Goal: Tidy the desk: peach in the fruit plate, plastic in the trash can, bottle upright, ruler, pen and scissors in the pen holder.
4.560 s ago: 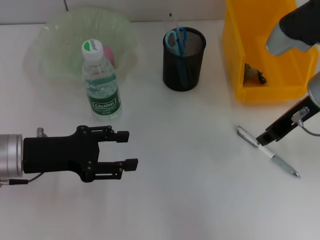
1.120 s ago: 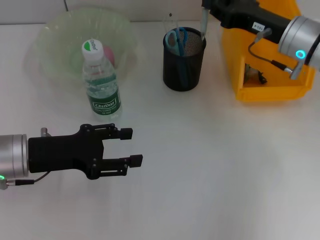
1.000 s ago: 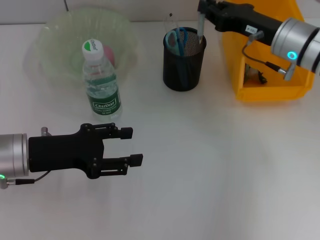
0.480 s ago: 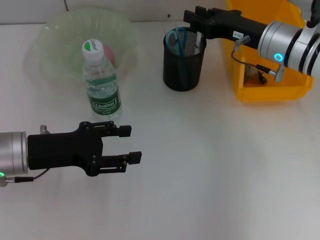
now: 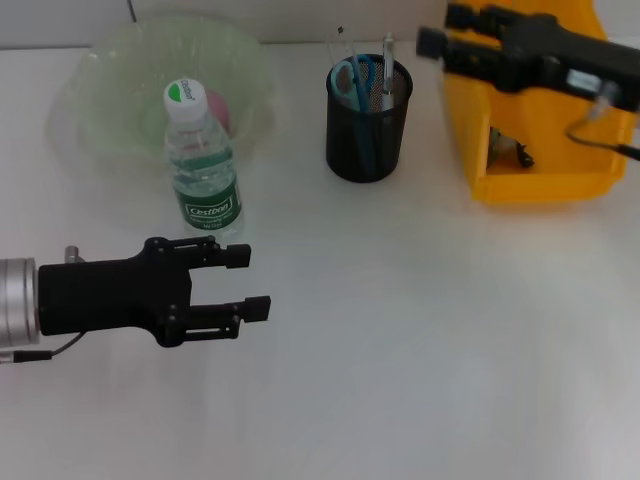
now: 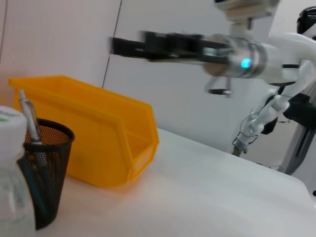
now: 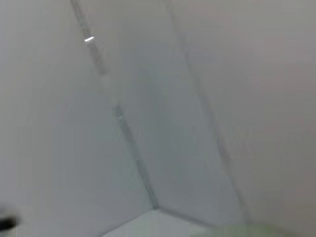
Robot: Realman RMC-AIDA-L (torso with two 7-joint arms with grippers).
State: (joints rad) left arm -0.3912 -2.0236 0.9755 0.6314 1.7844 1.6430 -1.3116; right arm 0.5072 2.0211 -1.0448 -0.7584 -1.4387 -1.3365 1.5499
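Right end effector (image 5: 440,30) above bin (image 5: 530,170), empty-fingered.

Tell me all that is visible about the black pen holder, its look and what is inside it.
The pen holder is a round cup of black wire mesh, standing upright on the white desk, between the green fruit plate and the yellow bin, touching neither. Inside stand blue-handled scissors and a silver pen leaning on the rim. A thin clear strip, perhaps the ruler, also rises from it.
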